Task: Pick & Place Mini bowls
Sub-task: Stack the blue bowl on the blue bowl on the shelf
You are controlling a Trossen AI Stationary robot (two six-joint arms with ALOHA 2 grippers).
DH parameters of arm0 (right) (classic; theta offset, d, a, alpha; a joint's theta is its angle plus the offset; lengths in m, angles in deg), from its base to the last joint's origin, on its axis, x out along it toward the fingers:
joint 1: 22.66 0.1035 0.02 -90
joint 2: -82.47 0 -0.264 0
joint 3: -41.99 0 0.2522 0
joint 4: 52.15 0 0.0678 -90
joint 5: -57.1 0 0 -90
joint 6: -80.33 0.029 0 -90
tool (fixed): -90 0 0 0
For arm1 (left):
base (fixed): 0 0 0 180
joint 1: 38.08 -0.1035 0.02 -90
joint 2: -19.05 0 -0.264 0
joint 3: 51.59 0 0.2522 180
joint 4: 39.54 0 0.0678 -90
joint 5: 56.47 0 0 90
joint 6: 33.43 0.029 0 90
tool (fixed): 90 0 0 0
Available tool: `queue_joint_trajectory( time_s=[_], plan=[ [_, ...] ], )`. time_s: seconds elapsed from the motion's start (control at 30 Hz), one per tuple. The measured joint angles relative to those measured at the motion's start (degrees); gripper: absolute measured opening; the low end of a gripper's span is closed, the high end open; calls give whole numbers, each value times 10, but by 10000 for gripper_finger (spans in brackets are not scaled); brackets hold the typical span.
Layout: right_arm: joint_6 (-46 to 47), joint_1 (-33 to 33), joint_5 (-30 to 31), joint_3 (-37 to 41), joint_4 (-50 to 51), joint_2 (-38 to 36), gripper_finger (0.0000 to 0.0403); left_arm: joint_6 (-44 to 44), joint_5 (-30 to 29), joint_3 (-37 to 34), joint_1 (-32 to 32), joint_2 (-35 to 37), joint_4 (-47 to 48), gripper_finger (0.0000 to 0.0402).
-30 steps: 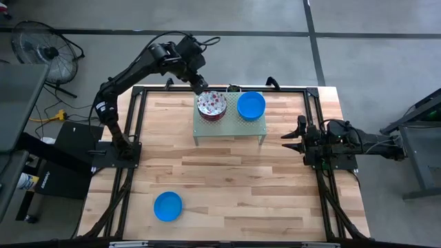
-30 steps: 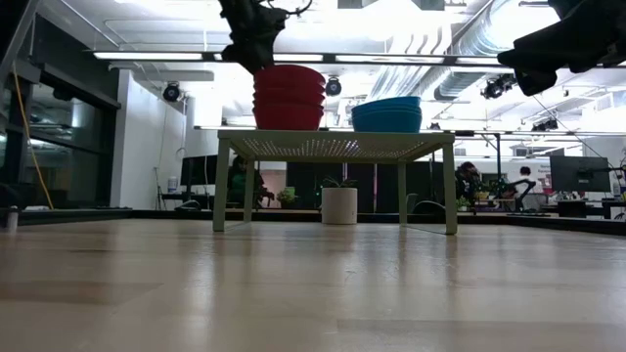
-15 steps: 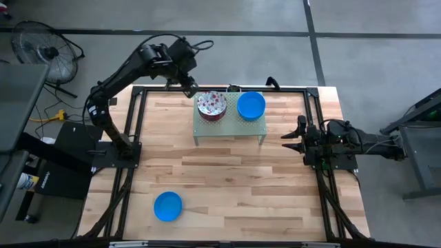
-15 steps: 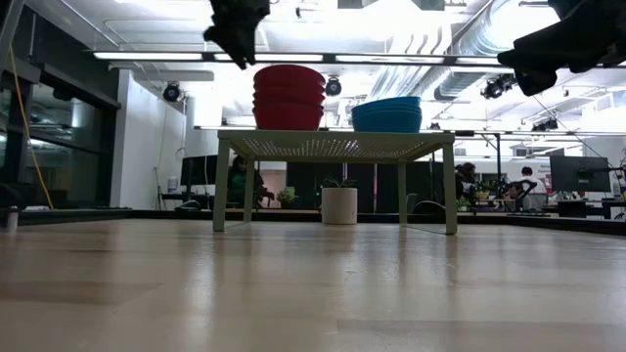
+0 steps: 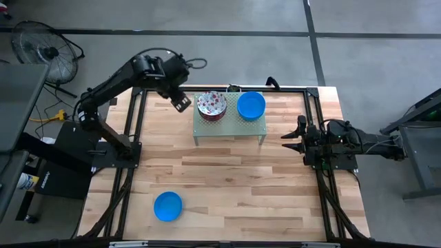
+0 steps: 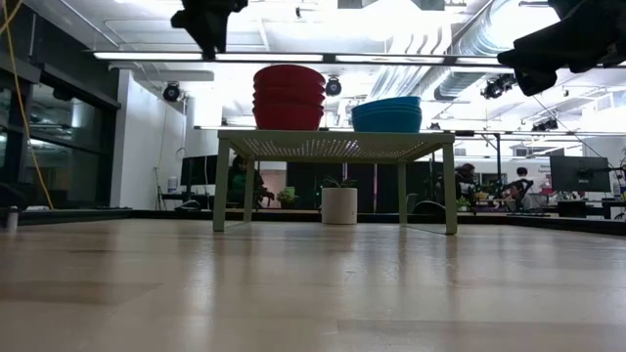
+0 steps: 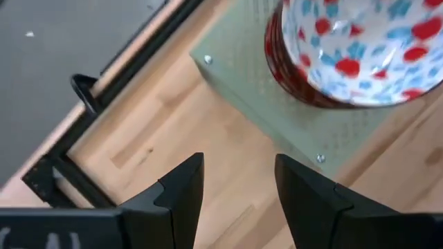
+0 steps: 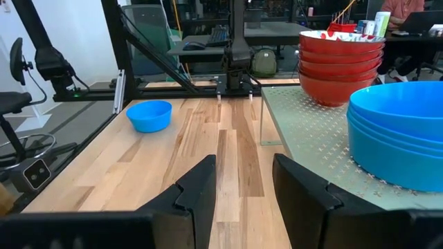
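While both empty pincers, left [image 5: 182, 102] and right [image 5: 290, 136], gape, floral bowls [image 5: 211, 105] and blue bowls [image 5: 251, 105] sit stacked on the green stand [image 5: 229, 127]; their counts are unclear.

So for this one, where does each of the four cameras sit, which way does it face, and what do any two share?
High view: overhead, straight down; both arms, green stand, lone blue bowl.
Low view: table height, level across; stand legs, red-sided stack, blue stack.
Left wrist view: above the stand's corner, looking down; own open fingers, speckled bowl.
Right wrist view: low, across the table; own open fingers.
Shared: low and right wrist views both show both stacks.
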Motion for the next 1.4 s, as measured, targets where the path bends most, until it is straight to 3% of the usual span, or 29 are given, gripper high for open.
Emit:
queue_joint_trajectory(
  time_s=[0.3,0.43,0.73,1.03,1.4],
  plan=[
    [0,0,0,0,0,0,130,-83,40,-213,39,111,-142,172],
    [0,0,0,0,0,0,130,-149,70,-295,56,152,-152,172],
    [0,0,-2,0,0,0,130,-242,153,-415,118,215,-172,172],
    [0,0,-2,0,0,0,130,-258,192,-538,162,270,-265,172],
    [0,0,-2,0,0,0,130,-286,300,-625,208,307,-277,172]
  ],
)
